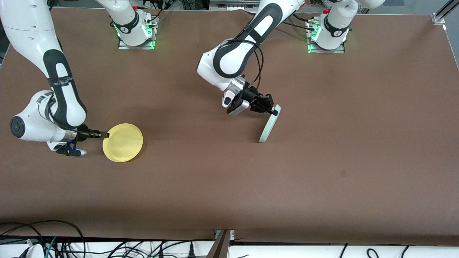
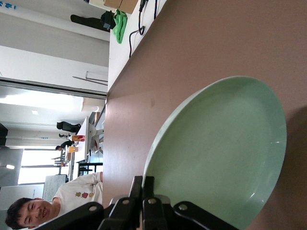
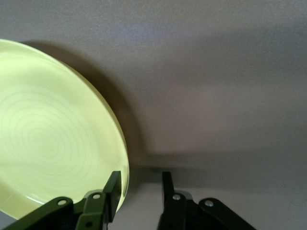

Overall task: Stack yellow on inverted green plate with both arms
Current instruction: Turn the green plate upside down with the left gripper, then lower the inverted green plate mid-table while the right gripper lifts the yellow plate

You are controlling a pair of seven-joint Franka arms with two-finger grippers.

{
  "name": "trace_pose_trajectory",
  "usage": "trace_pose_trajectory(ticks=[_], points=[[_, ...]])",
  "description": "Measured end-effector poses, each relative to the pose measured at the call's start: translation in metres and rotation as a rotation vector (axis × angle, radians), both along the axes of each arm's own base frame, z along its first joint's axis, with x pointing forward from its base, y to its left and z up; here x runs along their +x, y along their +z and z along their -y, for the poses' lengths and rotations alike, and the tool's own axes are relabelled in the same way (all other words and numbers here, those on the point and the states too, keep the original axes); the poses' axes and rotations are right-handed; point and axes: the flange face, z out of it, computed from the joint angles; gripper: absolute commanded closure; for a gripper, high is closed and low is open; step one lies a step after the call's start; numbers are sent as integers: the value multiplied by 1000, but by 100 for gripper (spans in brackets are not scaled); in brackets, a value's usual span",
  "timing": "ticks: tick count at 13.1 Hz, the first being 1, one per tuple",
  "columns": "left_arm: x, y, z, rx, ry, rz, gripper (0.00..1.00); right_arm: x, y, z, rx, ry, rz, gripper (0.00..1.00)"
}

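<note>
Right gripper [image 1: 104,135] sits at the rim of the round bright yellow plastic plate [image 1: 123,142], fingers spread, nothing grasped; that plate lies flat on the brown table [image 1: 322,161]. Toward the left arm's end from it, the left gripper [image 1: 270,109] pinches the pale mint-green plate [image 1: 269,125], tipped on edge, mid-flip. I'd say stacking hasn't begun.

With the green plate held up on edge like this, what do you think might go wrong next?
The left claw pinches only the rim of the green plate, which stands on edge on the table; it may slip or drop hard. The right claw is open at the yellow plate's rim and may push it instead of gripping.
</note>
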Motion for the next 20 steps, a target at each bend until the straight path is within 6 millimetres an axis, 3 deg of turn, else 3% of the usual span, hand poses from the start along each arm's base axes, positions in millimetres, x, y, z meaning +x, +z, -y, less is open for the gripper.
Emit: trace_pose_trajectory(ticks=[6, 8, 11, 17, 20], points=[[8, -9, -2, 59, 1, -3, 100, 0, 0, 0, -1, 1, 2, 62], [1, -13, 4, 88, -15, 5, 100, 0, -2, -1, 4, -3, 2, 71], [1, -17, 5, 112, -15, 12, 100, 0, -3, -2, 7, -3, 3, 95], [6, -14, 4, 139, 4, 6, 100, 3, -1, -3, 12, 6, 11, 100], [-10, -25, 17, 158, -10, 25, 100, 7, 3, -4, 13, 12, 20, 100]])
